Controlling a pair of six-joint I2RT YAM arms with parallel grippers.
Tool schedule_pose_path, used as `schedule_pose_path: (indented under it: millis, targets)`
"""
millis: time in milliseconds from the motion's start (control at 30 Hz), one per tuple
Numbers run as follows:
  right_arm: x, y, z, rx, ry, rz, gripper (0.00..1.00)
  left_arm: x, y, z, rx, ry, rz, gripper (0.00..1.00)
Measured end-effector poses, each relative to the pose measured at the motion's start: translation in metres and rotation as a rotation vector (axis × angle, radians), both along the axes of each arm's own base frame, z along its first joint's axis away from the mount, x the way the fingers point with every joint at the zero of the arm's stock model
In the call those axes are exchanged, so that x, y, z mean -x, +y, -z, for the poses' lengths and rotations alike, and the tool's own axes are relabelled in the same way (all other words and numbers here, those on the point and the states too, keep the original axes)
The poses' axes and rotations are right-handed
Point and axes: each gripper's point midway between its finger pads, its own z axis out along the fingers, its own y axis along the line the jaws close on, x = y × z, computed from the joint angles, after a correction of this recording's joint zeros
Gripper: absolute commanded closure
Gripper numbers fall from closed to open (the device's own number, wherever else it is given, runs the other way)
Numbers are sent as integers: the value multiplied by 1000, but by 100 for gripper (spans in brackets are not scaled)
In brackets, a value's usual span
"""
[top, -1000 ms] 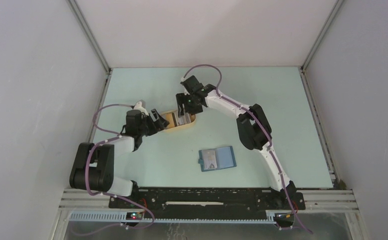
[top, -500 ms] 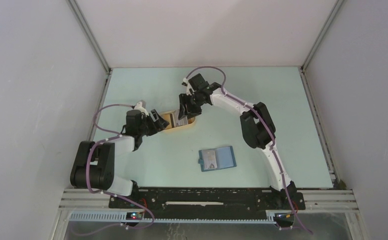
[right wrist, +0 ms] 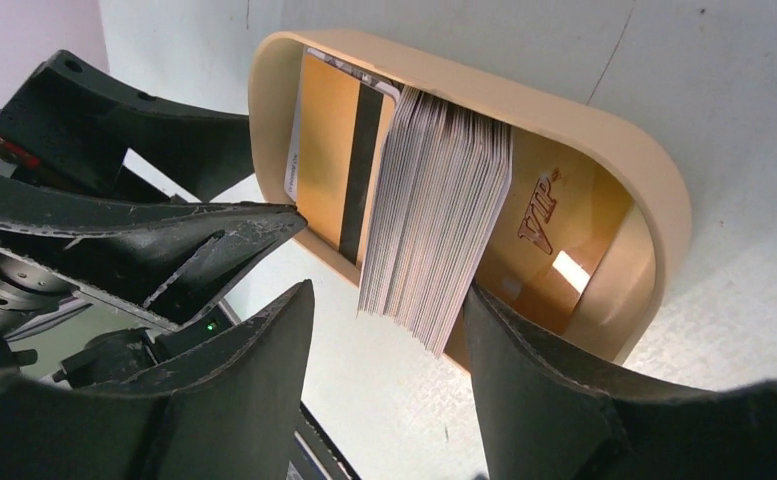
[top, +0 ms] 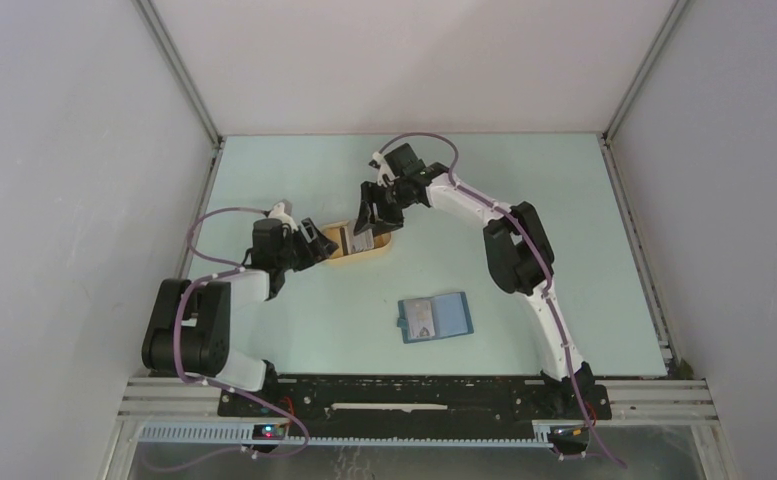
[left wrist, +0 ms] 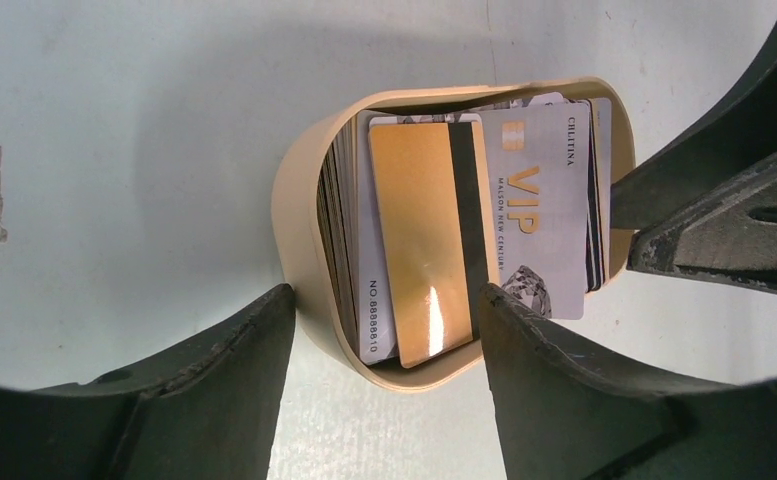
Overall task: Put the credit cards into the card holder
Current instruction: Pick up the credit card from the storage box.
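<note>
Well, tan tray packed w/ credit cards.

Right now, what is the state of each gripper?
Left gripper: open, astride one end of the tan tray.
Right gripper: open around the credit cards, not clamped on them.

Pale green table, plain grey walls

From above, the left gripper and right gripper hid much of the tray, its cards were too small to tell apart, and in the left wrist view the right fingers covered the tray's side while the bottom edge cut off the left fingers.
</note>
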Motion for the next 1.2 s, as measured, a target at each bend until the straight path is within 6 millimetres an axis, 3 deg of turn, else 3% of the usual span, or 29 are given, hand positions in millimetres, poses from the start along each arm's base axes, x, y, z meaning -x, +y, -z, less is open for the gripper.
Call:
schedule_pose_path:
  millis: [333,733,1067,1200]
  targets:
    - [-6,1,16,-9,48,14,39,-2,-1,0,7,2,8,30]
    - [-12,-10,12,-12,53,35,49,-2,-1,1,10,4,10,30]
    - [-14,-16,12,-14,58,43,52,-2,-2,1,10,4,12,30]
    - [-14,-18,13,-12,61,47,58,-2,-2,1,10,4,12,30]
